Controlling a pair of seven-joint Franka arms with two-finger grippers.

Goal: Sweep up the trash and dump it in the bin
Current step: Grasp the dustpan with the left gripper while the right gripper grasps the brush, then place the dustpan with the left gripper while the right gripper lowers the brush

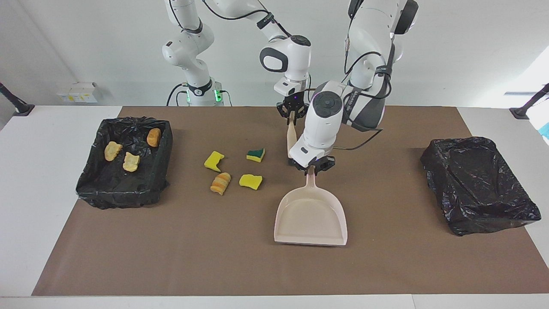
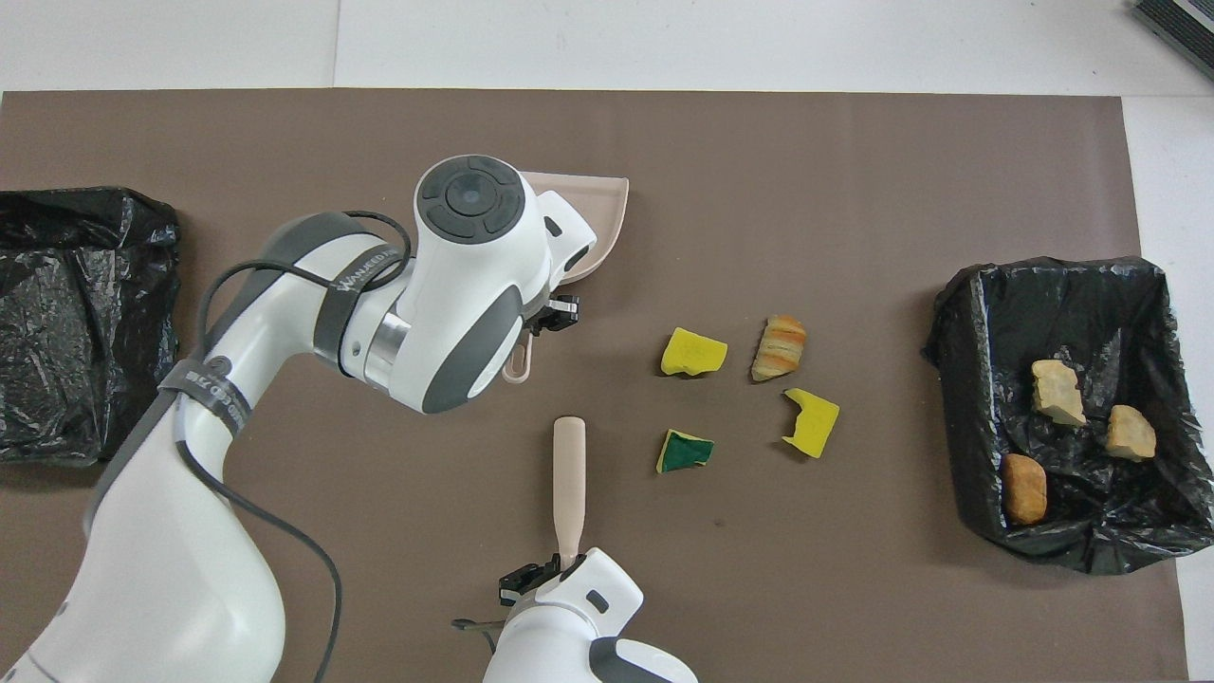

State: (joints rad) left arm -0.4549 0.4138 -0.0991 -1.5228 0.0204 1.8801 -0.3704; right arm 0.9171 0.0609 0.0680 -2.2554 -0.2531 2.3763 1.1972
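I get bright, even light in both views, everything sharp. Daylight blows out the right edge of the facing view. The crinkled black plastic bin liner at its right glints. Shadows on the matte brown counter mat are soft and short.

Three scraps of yellow sponge and a striped chunk loose on the mat, three tan lumps in the black-lined bin.
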